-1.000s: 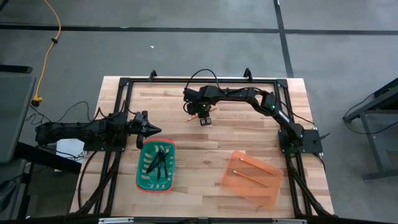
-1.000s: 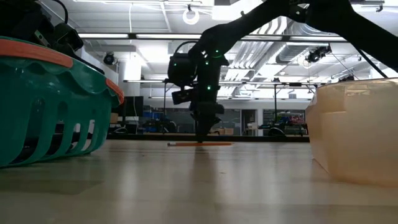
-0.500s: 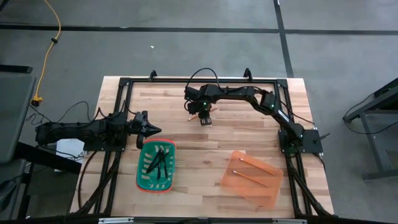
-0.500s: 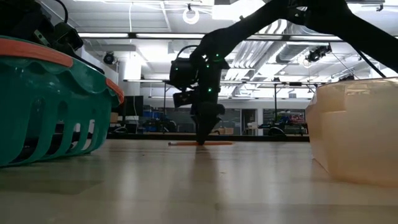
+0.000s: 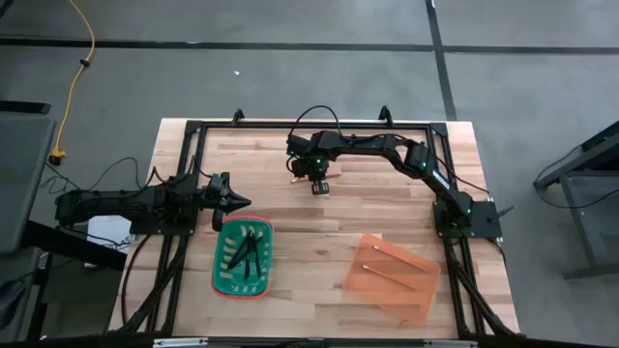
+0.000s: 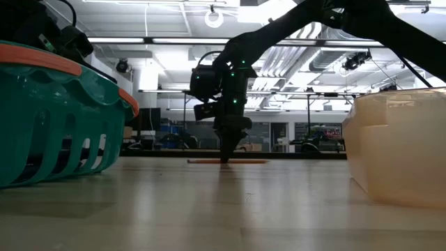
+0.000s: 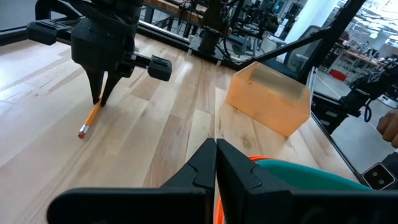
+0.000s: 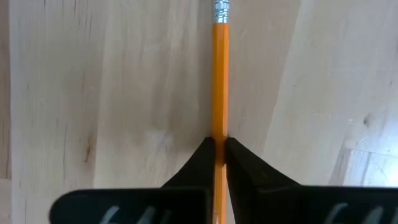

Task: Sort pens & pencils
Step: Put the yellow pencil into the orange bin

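Observation:
One orange-yellow pencil [image 8: 220, 74] lies flat on the wooden table at the far middle. It also shows in the low view [image 6: 244, 161] and the left wrist view [image 7: 91, 118]. My right gripper [image 8: 220, 146] stands over it, pointing down, shut on it; it shows in the high view [image 5: 309, 180] too. My left gripper [image 5: 242, 201] is shut and empty beside the green basket [image 5: 221, 261], which holds the dark pens [image 5: 247, 253]. Two more pencils [image 5: 389, 276] lie in the orange bin [image 5: 426, 290]. My right gripper pinches the pencil's shaft [image 8: 220, 127] between its two fingers, about midway along it. The fingers come from above, pointing down, and lie across the pencil. The pencil lies level on the table, its eraser end [image 8: 221, 9] free.
The black frame rails [image 5: 309, 124] run round the table's edges. The green basket's wall [image 6: 49, 118] and the orange bin [image 6: 397, 146] stand at the near side. Bare wood lies between them and the pencil.
My right gripper has closed, staying low over the pencil. The pencil still lies on the table.

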Controlling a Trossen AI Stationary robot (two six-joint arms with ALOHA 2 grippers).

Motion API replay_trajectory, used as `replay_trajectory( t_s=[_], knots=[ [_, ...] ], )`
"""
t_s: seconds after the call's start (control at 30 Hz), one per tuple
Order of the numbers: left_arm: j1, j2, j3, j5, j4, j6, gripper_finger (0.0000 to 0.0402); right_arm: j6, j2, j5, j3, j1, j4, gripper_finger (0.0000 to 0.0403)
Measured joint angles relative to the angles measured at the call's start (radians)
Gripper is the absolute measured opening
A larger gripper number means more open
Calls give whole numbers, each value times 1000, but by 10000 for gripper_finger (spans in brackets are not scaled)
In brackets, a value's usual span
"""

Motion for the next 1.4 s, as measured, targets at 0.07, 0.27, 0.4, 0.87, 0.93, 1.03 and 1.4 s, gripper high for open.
replay_trajectory(
  t_s=[0.07,0.27,0.4,0.87,0.93,1.03,1.4],
  knots=[
    [0,0,0,0,0,0,1,-1,0,1,0,0,-1,5],
    [0,0,0,0,0,0,1,11,5,10,22,6,-41,2],
    [0,0,0,0,0,0,1,37,12,21,69,5,-129,1],
    [0,0,0,0,0,0,1,137,8,61,247,12,-326,0],
    [0,0,0,0,0,0,1,143,7,60,267,18,-350,0],
    [0,0,0,0,0,0,1,157,7,58,293,29,-386,0],
    [0,0,0,0,0,0,1,256,3,57,423,79,-561,0]
  ],
)
